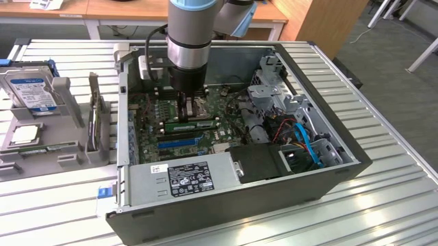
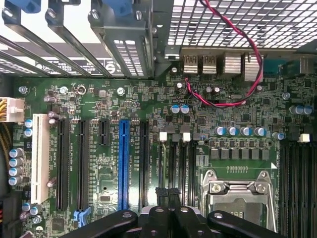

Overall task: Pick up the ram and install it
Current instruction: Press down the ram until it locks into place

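Note:
The ram (image 1: 190,124) is a green stick lying along a memory slot on the motherboard (image 1: 154,110), inside the open computer case (image 1: 329,177). My gripper (image 1: 183,104) hangs straight down into the case, at the ram and beside the CPU socket (image 1: 198,106). In the wrist view its black fingertips are pressed together, and the gripper (image 2: 167,194) is shut with nothing visible between them. It sits over the black memory slots (image 2: 182,161) beside the socket (image 2: 237,196). Whether the fingertips touch the board cannot be told.
A blue expansion slot (image 2: 123,163) runs beside black ones. A red wire (image 2: 247,59) loops near the rear ports. The power supply (image 1: 188,177) and drive cage with blue cables (image 1: 301,138) crowd the case. Outside, at the exterior view's left, a grey fixture holds a hard drive (image 1: 31,92) and a chip (image 1: 26,134).

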Tool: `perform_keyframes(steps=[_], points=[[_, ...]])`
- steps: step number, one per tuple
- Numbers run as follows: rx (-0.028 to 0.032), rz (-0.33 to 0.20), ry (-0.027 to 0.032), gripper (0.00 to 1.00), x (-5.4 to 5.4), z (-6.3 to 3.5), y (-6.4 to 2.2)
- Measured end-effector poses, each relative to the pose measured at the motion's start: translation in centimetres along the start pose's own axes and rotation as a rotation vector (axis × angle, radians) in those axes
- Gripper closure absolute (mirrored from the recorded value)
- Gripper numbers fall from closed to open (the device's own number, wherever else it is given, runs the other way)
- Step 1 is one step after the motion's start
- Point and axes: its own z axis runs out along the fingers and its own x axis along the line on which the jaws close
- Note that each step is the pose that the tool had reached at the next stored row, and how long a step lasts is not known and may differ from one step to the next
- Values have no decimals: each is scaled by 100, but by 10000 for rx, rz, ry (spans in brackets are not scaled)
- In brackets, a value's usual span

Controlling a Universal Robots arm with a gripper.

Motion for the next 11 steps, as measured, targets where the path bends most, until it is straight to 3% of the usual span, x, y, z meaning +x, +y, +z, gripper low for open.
perform_keyframes(steps=[11], points=[[0,2,0,90,6,26,0]])
